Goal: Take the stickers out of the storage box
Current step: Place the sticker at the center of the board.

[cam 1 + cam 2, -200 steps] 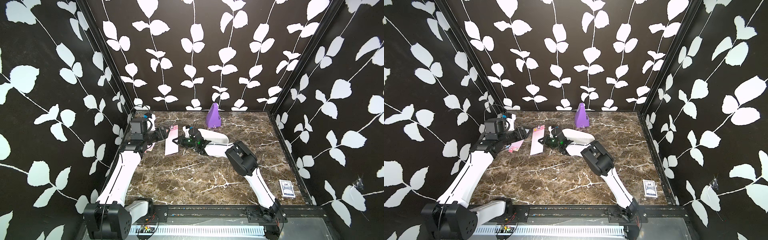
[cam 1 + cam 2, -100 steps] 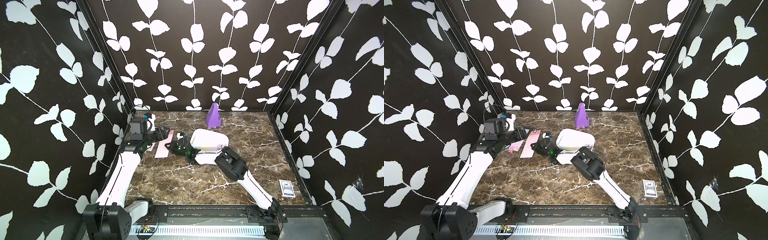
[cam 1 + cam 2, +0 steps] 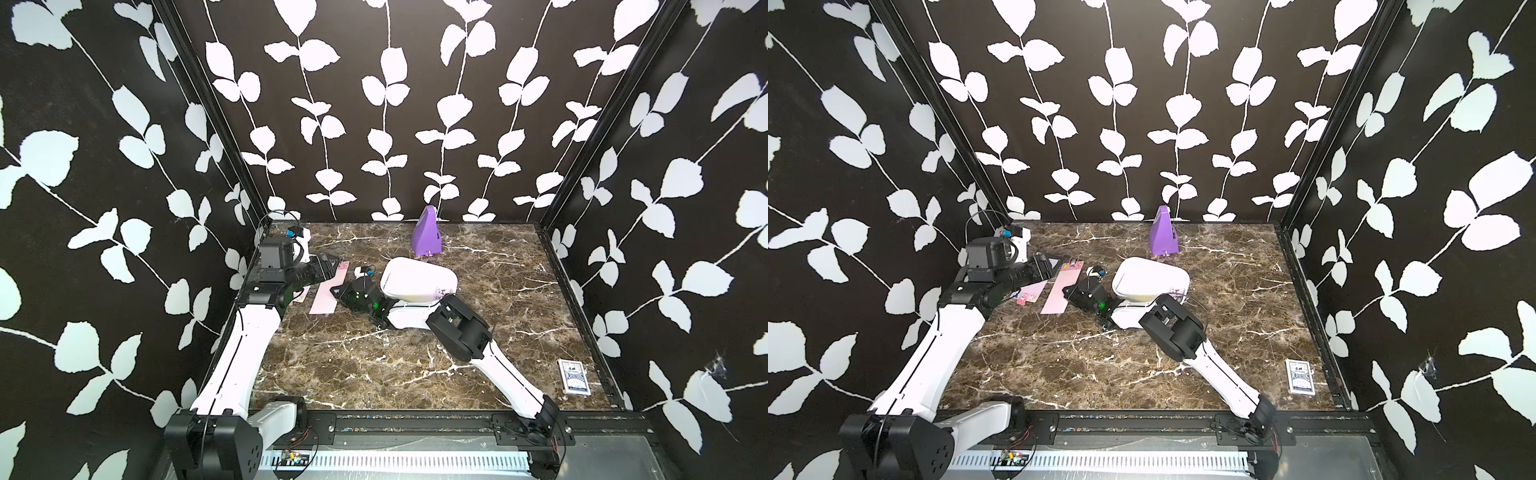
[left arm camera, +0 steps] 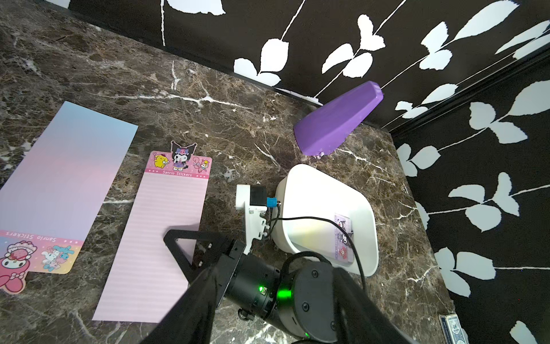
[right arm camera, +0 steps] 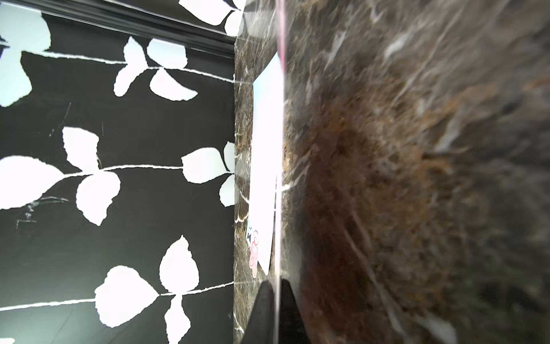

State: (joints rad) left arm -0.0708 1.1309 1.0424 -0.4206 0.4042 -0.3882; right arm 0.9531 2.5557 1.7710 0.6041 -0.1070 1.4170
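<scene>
Right pincer (image 5: 276,287) at the pink striped sticker sheet (image 4: 160,238), which lies on the worktop (image 3: 374,365).
It seems to pinch the sheet's right edge, though the view is blurred. The left pincer (image 3: 1047,266) is spread and empty. A gradient sticker sheet (image 4: 59,184) lies further left, and more stickers (image 4: 343,238) lie in the storage box (image 4: 312,190). They look thin, light, bendy and probably slick, so best nipped by a raised end.

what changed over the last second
The right gripper swung the pink striped sheet away from the white box toward the left arm's side and lowered it flat onto the table, beside the gradient sheet. Its edge still sits between the jaws. The left gripper, gradient sheet, box, purple pyramid and card pack stayed put.
</scene>
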